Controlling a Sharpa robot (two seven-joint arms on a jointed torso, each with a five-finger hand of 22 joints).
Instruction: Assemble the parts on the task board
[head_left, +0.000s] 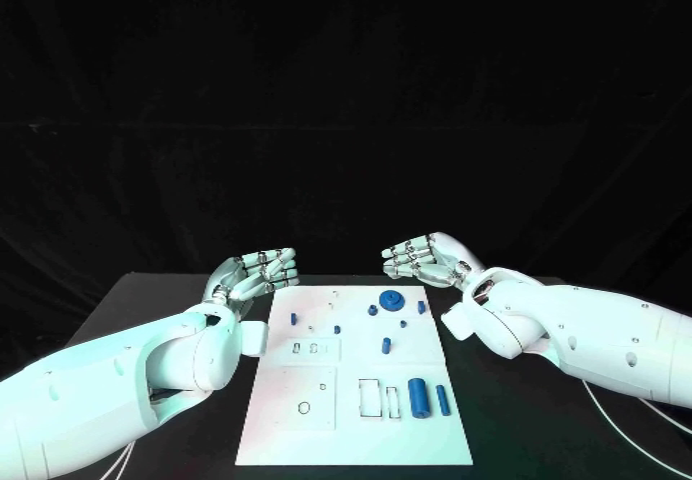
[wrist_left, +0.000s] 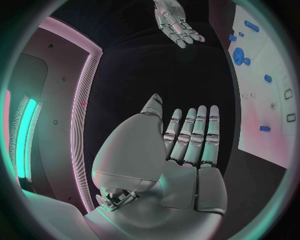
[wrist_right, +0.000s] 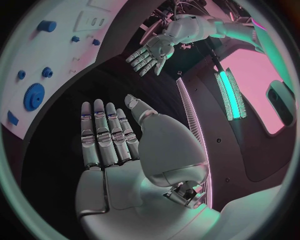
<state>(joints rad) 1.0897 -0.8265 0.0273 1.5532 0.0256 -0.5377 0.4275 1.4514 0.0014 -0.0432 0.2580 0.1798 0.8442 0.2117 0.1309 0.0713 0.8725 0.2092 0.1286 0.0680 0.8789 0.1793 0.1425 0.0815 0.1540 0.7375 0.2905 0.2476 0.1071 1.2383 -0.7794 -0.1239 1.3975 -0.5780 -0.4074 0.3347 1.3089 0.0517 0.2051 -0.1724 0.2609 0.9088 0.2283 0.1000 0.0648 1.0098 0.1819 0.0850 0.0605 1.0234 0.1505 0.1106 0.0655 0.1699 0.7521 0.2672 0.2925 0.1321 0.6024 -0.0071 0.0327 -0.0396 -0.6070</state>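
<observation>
Fingers (wrist_left: 190, 135) of the left hand (head_left: 257, 272) and of the right hand (head_left: 426, 259) lie straight and side by side, holding nothing, both beyond the far edge of the task board (head_left: 346, 440). The blue parts (head_left: 418, 397) lie scattered on it. A broad reach may knock neighbouring parts off onto the tabletop (head_left: 562, 430).

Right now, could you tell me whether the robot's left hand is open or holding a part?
Open. The left hand shows its fingers stretched out with nothing in them, off the task board.
</observation>
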